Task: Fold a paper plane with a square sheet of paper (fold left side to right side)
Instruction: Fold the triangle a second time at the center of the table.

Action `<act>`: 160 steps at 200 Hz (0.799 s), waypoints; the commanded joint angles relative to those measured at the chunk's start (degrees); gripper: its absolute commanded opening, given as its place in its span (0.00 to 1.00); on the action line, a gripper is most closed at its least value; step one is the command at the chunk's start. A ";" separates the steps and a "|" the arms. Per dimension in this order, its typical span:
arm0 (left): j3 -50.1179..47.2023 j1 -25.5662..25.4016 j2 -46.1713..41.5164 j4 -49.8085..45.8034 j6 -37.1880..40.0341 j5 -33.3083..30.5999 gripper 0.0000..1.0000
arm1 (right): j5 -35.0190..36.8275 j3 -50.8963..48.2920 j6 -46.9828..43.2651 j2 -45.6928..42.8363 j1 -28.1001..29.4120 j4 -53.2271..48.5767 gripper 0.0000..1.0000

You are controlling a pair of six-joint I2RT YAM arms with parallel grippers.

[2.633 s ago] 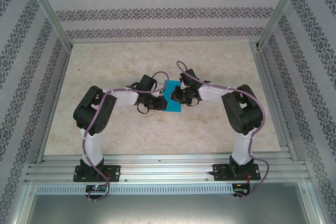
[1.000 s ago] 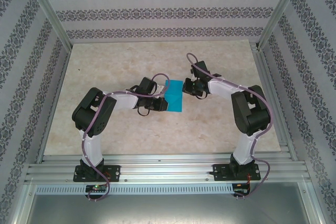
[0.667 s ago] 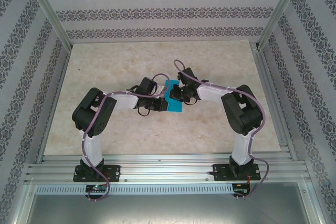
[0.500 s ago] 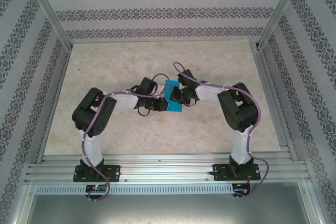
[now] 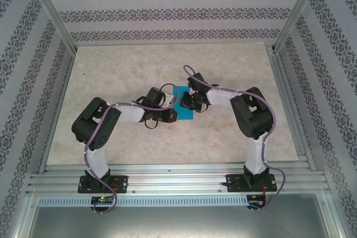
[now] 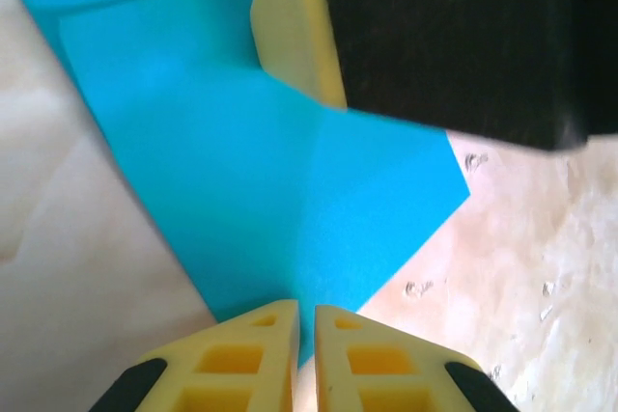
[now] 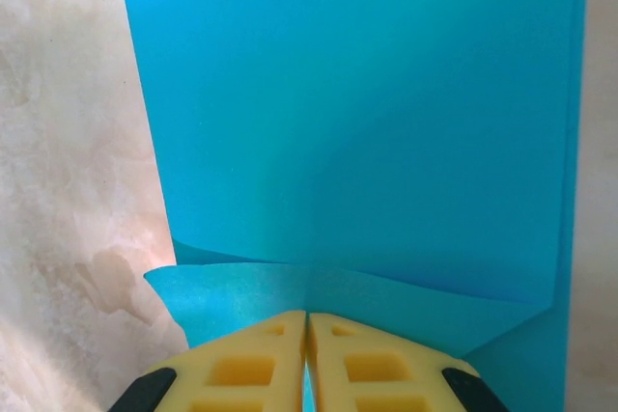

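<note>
1. Nearest me, both arm bases are bolted to the aluminium rail (image 5: pixel 178 181) at the near edge of the table (image 5: pixel 117 71). This is well short of the sheet of paper (image 5: pixel 185 113).
2. From there the two arms lean inward and meet over the sheet, the left arm coming in from its left side and the right arm from its right.
3. The sheet lies on the table about midway across, bright cyan-blue, mostly covered by the two wrists in the overhead view.
4. The left gripper (image 5: pixel 173 114) sits at the sheet's near-left part. In my left wrist view (image 6: pixel 305 330) its yellow fingers are almost together, with a pointed bit of the sheet (image 6: pixel 251 171) running into the thin gap, but it is not clamped on the paper.
5. Just beyond that gripper the sheet shows a diagonal crease and layered panels, with one corner lying on the pale table to the right.
6. The right gripper (image 5: pixel 187 102) is over the sheet's far-right part. In its wrist view (image 7: pixel 306 330) the fingers are pressed together on a raised fold of the sheet (image 7: pixel 357 113), so it is clamped on the paper.
7. One yellow finger (image 6: pixel 294 36) and the black body of the right gripper stand on the sheet's far side in the left wrist view.
8. Farthest off, beyond the sheet, patterned walls (image 5: pixel 167 12) close in the table.
</note>
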 commanded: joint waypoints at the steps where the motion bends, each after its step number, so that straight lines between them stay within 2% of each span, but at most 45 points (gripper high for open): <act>1: -6.35 -1.30 0.29 -12.22 -0.78 -1.36 0.15 | 4.75 -0.48 -1.09 2.64 -1.51 -2.71 0.11; 48: -7.90 -0.92 -3.35 -12.78 -1.24 -0.62 0.14 | 3.16 -0.39 -1.60 1.61 -1.35 -1.54 0.11; 88: -0.52 -0.35 -7.86 -12.68 -3.46 3.01 0.11 | 2.46 0.04 -1.31 0.59 -1.18 -1.03 0.11; 119: 6.21 -0.43 -4.36 -11.46 -4.48 4.96 0.10 | 2.37 -0.08 -1.14 0.68 -1.09 -0.93 0.11; 160: 11.44 -0.44 2.62 -12.31 -3.52 3.32 0.09 | 1.94 -0.21 -1.14 0.41 -0.91 -0.70 0.11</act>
